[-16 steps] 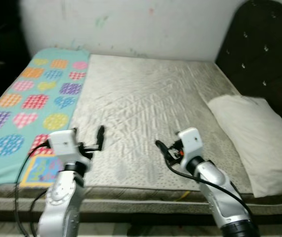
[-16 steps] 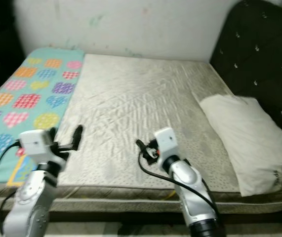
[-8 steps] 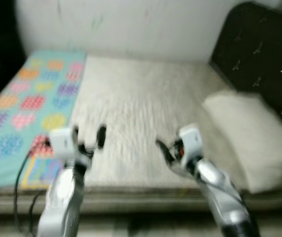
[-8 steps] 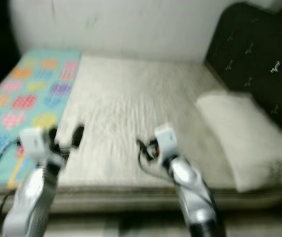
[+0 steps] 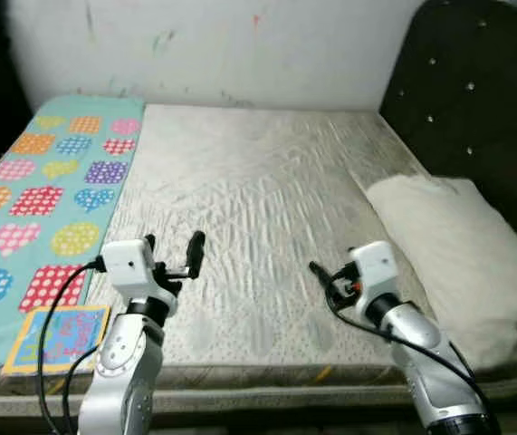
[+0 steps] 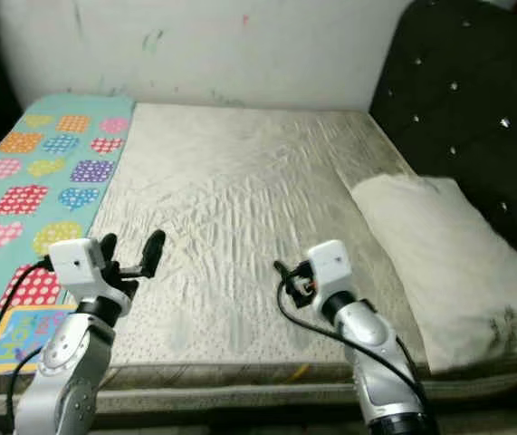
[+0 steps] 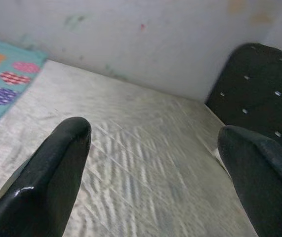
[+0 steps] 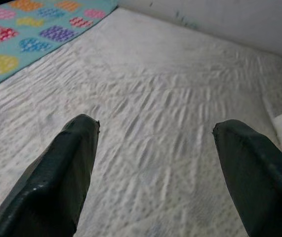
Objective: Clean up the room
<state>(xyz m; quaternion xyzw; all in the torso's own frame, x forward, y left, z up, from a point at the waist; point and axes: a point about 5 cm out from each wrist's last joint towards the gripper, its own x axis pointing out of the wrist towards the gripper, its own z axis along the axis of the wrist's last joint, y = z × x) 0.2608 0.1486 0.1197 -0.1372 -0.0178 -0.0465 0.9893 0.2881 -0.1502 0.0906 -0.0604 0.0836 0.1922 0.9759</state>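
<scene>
Left gripper (image 5: 172, 256) raised over the near left part of the bed, fingers spread wide apart, nothing between them. Right gripper (image 5: 329, 277) likewise held over the near edge of the mattress (image 5: 249, 190), fingers parted and empty, as seen from the right wrist. Neither touching the bedding.

Outward from the grippers: bare, quilted grey mattress, creased but free of loose things across its middle. On the left, a turquoise blanket (image 5: 50, 181) with coloured dotted hearts and circles, spread flat along that side of the bed, its near end reaching the bed's near edge. On the right, a white pillow (image 5: 453, 249) lying against the dark tufted headboard (image 5: 475, 100), its near end overhanging the near edge of the bed a little. Far side: a pale wall (image 5: 222, 45) with small paint marks.

Progress, as a judgement: little visibly done with the bed. Blanket covering only one strip, pillow askew, nothing in hand. Likely left: spreading or folding the blanket, squaring the pillow.
</scene>
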